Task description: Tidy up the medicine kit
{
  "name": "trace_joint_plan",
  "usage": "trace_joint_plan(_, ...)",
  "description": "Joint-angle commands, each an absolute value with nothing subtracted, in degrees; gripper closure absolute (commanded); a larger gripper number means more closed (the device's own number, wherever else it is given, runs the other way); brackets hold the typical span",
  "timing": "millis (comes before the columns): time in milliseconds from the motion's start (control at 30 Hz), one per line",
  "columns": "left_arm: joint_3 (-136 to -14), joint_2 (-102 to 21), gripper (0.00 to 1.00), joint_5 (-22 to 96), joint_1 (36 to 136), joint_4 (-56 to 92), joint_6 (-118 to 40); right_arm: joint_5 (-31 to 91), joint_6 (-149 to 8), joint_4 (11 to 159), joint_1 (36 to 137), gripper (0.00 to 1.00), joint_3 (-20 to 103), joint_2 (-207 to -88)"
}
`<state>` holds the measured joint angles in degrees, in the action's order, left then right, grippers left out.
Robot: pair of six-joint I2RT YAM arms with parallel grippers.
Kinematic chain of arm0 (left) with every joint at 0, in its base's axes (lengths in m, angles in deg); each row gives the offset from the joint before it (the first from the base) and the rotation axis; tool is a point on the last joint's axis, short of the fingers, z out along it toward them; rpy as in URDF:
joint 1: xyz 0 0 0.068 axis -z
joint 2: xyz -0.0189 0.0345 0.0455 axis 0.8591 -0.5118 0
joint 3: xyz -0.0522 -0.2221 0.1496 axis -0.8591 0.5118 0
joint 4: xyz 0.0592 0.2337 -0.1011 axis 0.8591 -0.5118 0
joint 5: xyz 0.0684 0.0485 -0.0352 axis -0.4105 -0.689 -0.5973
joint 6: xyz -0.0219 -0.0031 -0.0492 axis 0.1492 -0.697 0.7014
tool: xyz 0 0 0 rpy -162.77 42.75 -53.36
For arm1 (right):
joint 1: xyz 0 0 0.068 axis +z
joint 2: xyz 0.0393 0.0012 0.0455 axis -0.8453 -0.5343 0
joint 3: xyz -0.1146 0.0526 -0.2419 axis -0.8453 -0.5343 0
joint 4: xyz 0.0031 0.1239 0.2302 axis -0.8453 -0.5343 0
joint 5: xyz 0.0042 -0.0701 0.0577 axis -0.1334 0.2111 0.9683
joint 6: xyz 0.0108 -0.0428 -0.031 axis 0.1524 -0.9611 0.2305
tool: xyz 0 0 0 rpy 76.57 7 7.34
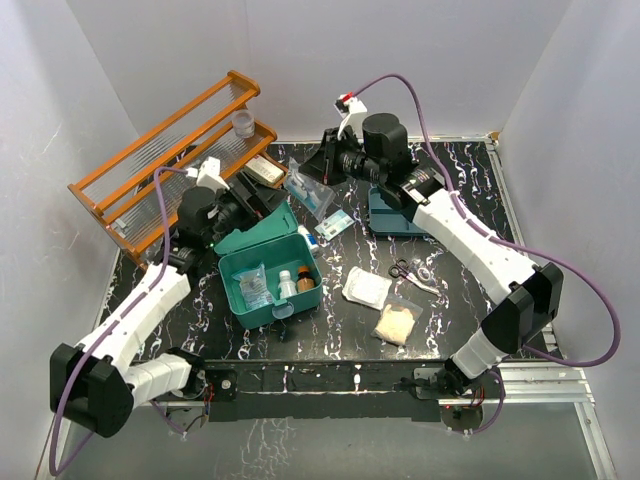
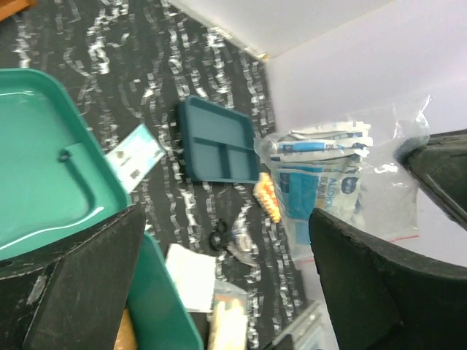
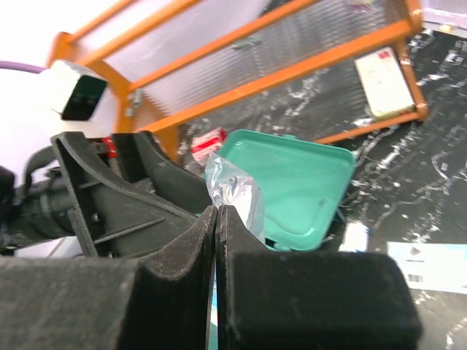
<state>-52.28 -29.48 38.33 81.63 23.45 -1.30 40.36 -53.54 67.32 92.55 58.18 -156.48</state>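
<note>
While the right gripper pinches a clear plastic bag of sachets, the open teal-green rectangular plastic medicine kit lies below, leftward; the nearer left gripper gapes empty.

Both arms wear white boxy shells linked by rounded black joints: the left arm at eight o'clock, the right arm at four. A purple cable trails along each. The right claw and left claw have matt black, grainy fingers. A white block with a red mark tops the right wrist.
</note>
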Motion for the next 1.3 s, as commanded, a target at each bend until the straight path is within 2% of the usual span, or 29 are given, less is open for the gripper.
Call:
trace_joint_plan(0,-50.2,-23.9,0.07,44.1,81.2,37.0,7.4,47.6,-46.5,73.2,92.5,1.0,63.4,-156.5)
trace_joint_plan(133,-48.9,-21.4,0.01,45.5,81.2,43.4,11.8,49.6,-40.8,74.6,92.4,1.0,64.4,-156.2)
trace_joint_plan(367,-47.5,-20.5,0.01,46.7,81.2,49.4,16.8,52.6,-29.3,78.5,92.7,1.0,64.1,-155.6)
trace_joint_plan(500,-44.7,-18.8,0.01,47.7,81.3,50.3,16.8,53.8,-23.2,83.8,93.8,1.0,59.4,-154.9)
trace_joint_plan(733,-34.7,-10.8,0.01,46.4,81.3,58.7,19.9,50.7,-21.1,87.6,97.2,1.0,56.6,-153.5)
trace_joint_plan(967,-32.2,-7.0,0.01,48.1,81.4,64.3,22.2,48.9,-18.1,90.1,101.4,1.0,54.4,-150.6)
trace_joint_plan(1133,-33.7,-6.7,0.05,49.7,81.4,64.0,20.2,49.5,-14.8,91.9,103.0,1.0,53.1,-149.0)
trace_joint_plan(1267,-33.1,-5.8,0.12,49.5,81.4,65.6,18.4,48.6,-14.1,91.5,103.2,1.0,52.5,-147.7)
